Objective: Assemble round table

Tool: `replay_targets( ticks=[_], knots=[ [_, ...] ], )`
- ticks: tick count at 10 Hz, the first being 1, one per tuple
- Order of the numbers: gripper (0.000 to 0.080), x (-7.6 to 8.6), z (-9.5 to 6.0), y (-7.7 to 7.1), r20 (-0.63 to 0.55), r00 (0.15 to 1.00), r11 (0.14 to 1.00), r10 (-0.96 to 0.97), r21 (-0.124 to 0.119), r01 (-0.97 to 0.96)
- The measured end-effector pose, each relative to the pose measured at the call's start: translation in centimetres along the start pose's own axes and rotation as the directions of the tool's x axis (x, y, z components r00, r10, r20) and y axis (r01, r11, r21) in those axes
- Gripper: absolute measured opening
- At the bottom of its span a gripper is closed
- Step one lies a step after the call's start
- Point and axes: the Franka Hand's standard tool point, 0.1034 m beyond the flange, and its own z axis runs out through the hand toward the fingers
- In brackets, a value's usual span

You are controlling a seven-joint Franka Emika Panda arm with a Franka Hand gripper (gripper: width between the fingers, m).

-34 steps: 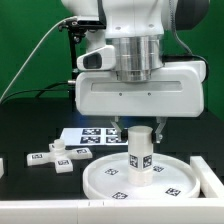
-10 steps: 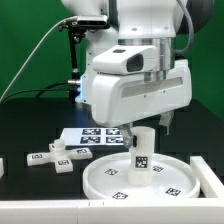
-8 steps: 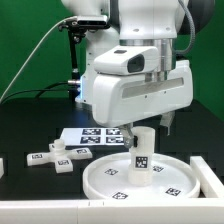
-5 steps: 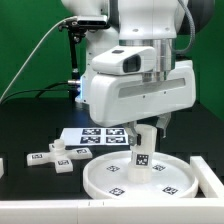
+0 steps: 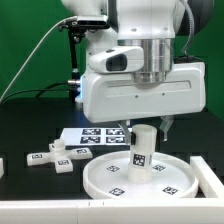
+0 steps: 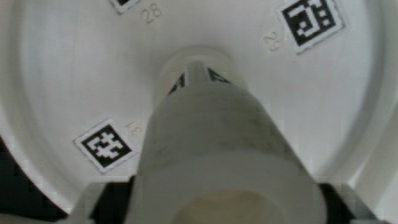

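**Green curtain, black table: the leg is going into the round top**

Black table [image 5: 20,140] stands in front of a green curtain [image 5: 30,60]. Near the front of it lies the big round disc [image 5: 100,176], flat, with its rim up. The short fat leg [image 5: 142,152] stands straight up in the middle of the disc, and its bottom end touches the disc.

The robot's pincer [image 5: 141,127] is at the top part of the leg, reaching from above. In the wrist view the leg [image 6: 222,130] fills the whole space between the 2 dark fingers [image 6: 111,203]. No gap shows, so the pincer looks clamped on the leg, with 1 finger on each side.

The small cross-shaped foot [image 5: 60,157] lies on the table toward the exterior view's left, well apart from the disc. Nothing holds it. The marker board [image 5: 95,135] lies just behind the disc.

I think the step in hand is fixing the leg into the disc. So 2 of the 3 parts are together and the foot waits its turn. How tight the leg sits cannot be seen.

The next move probably calls for turning the leg while keeping it straight up and pressing down gently. The disc should not spin along with it. After that the pincer would need to let go, fetch the foot and set it on top of the leg.
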Motion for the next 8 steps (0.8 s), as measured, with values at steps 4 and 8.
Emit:
replay_targets(
  ticks=[4,8],
  knots=[
    [0.0403,-0.1,0.1,0.8,0.008,0.915,0.914,0.404,0.028,-0.404],
    [0.0404,-0.1,0.0,1.3,0.038,0.712,0.709,0.701,0.064,-0.702]
  ],
)
